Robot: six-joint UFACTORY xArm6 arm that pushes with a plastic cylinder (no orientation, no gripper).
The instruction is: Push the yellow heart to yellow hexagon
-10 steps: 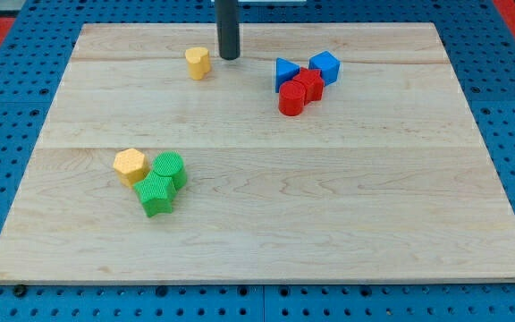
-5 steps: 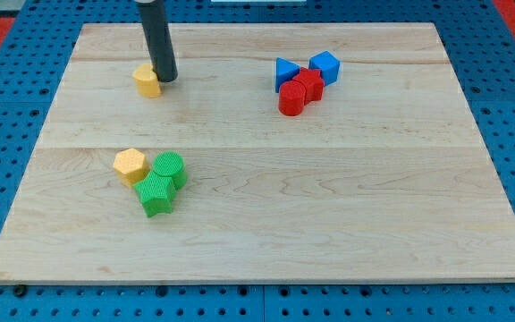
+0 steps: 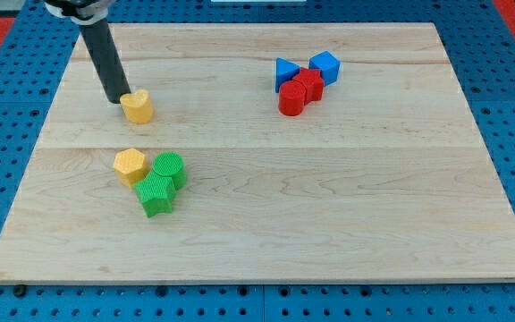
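— Where's the yellow heart (image 3: 138, 106)?

— I see it in the board's upper left part, resting flat on the wood, a small yellow block with its lobes toward the view's top.

— And the yellow hexagon (image 3: 130, 166)?

— Below the heart, toward the view's bottom, a clear gap between them. It sits flat, its six-sided top face showing, a slightly deeper yellow.

On the wooden desk (image 3: 329, 206), a green cylinder (image 3: 170, 168) touches a green ribbed block (image 3: 156, 194) at the view's lower left, while a blue triangle (image 3: 285, 71), blue cube (image 3: 325, 65), red block (image 3: 309, 83) and red cylinder (image 3: 291, 99) cluster at the upper right.
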